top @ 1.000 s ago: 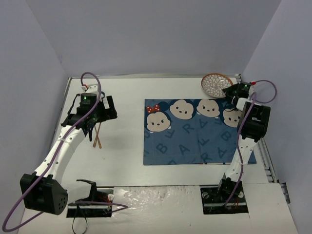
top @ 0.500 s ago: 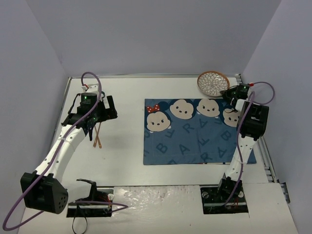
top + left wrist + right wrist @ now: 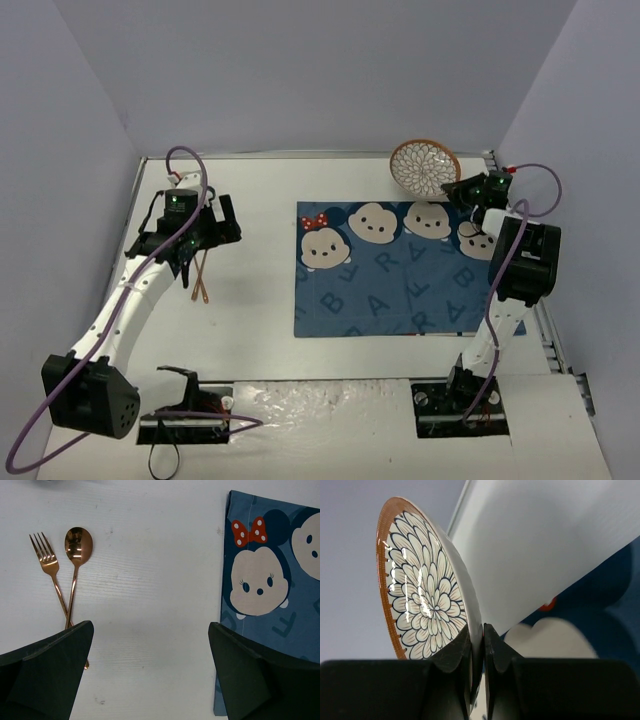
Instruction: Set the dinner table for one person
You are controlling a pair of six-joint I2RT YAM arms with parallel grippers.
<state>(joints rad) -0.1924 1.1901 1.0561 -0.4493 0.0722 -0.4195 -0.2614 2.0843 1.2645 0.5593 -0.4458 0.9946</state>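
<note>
The white desk lies beneath both arms. The right tool pinches the rim of a flower-patterned plate, tilted in the air just beyond the far edge of the cartoon-face mat, likely bound for it. The left tool hangs spread beside a crossed copper fork and spoon. The mat lies bare.

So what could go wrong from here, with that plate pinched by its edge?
1. The right fingers grip only the thin rim of the plate, which is tilted steeply in the air. It might slip or swing and drop onto the mat or the dinner table.
2. The fork and spoon lie crossed, so the open left fingers could grab both or knock one aside.
</note>
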